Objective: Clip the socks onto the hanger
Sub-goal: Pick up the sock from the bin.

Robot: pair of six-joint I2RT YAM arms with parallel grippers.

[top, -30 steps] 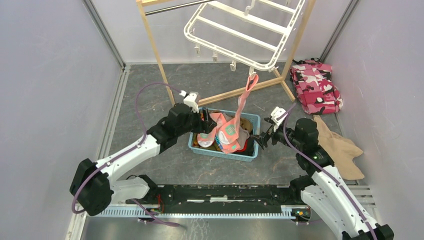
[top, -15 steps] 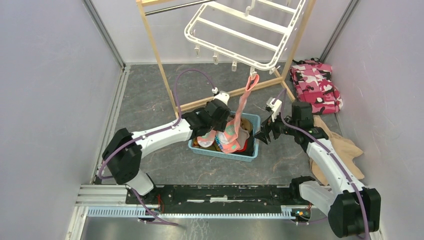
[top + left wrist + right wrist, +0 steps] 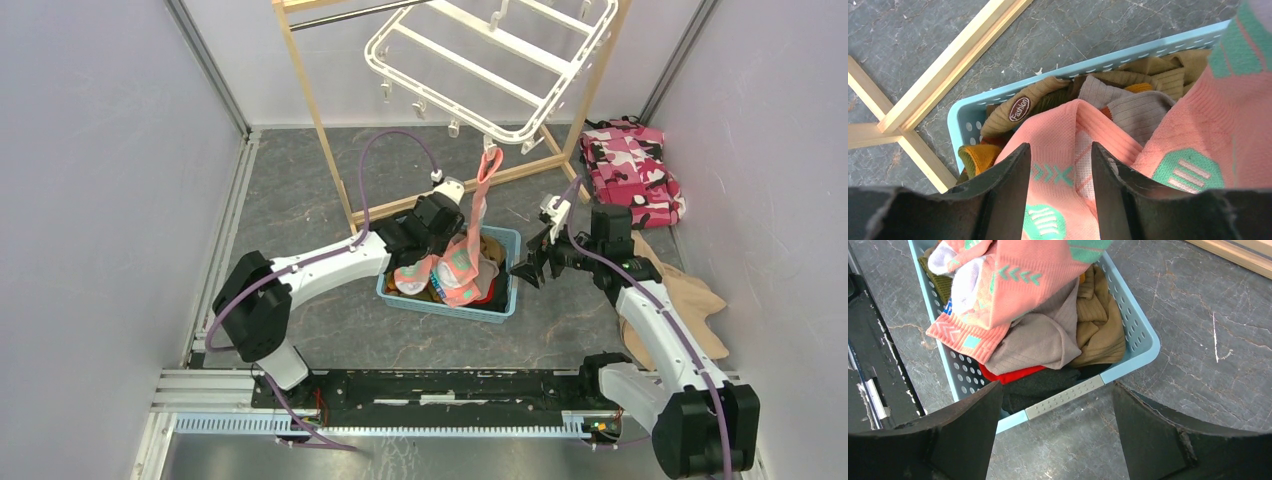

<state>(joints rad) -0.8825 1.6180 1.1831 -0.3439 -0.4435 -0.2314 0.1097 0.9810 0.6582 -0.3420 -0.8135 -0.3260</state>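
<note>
1. Wooden frame (image 3: 315, 110): light timber stand at the back centre. Its foot rails lie on the grey floor just behind the basket.
2. Left gripper (image 3: 428, 238): reaches over the back left part of the basket, pointing down. In the left wrist view its fingers (image 3: 1008, 195) stand a narrow gap apart above a salmon-pink sock (image 3: 1068, 130). Nothing is seen pinched between them, and contact with the fabric cannot be told.
3. Basket (image 3: 440, 303): light blue, perforated, on the floor between the two arms.
4. Socks (image 3: 455, 275): heaped in the basket. Salmon-pink with teal marks lies on top, over a grey-brown sock (image 3: 1043, 340), a red sock (image 3: 1013, 374) and tan ribbed socks (image 3: 1098, 330).
5. Hanging sock (image 3: 485, 195): salmon-pink, clipped at its top end to the hanger's near rim. It hangs down to the heap, just beside the left wrist.
6. Hanger (image 3: 470, 62): white rectangular rack, tilted, hung within the wooden frame. Small clips dangle along its rim.
7. Right gripper (image 3: 528, 270): just beside the basket's right end, fingers spread wide and holding nothing.
8. Camouflage cloth (image 3: 630, 170): pink print, far right, against the wall.
9. Tan garment (image 3: 680, 290): on the floor, right of the right arm.
</note>
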